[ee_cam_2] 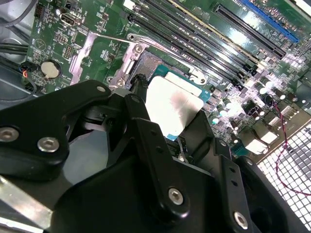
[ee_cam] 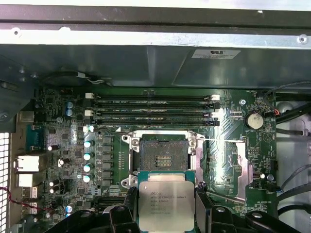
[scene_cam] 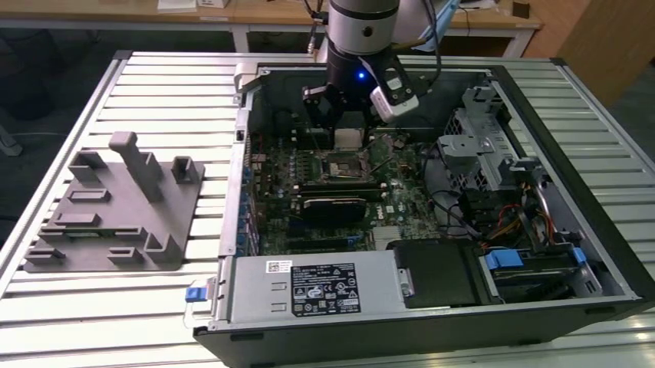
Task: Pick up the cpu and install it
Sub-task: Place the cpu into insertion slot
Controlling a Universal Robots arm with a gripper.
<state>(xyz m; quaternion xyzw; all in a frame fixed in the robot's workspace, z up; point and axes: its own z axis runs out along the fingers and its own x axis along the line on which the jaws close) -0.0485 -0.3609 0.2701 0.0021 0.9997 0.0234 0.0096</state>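
Silver arm (scene_cam: 360, 27), black gripper (scene_cam: 346, 135), silver screws (ee_cam_2: 175, 195)

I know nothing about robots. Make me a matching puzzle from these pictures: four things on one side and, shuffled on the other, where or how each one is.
Things
1. cpu
2. socket
3. grey tray
4. coin battery

Places or states
A. open and empty, on the green board
B. on the slatted table, outside the computer case
C. gripped by the tool above the board
D. round and silvery, seated on the board away from the socket

Pairs: 1-C, 2-A, 3-B, 4-D
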